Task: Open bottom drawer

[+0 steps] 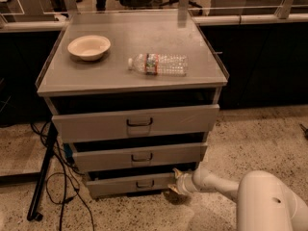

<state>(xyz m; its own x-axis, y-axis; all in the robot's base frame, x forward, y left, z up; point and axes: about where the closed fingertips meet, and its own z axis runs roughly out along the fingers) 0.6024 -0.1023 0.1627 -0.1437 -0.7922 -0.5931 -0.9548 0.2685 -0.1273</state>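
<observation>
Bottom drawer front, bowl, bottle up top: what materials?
bottom drawer: looks like painted grey metal, matte, thin flat panel with dark pull; the gripper sits at its right end.
bowl: cream, smooth, likely ceramic or plastic.
bottle: clear ribbed plastic, lying on its side.
</observation>
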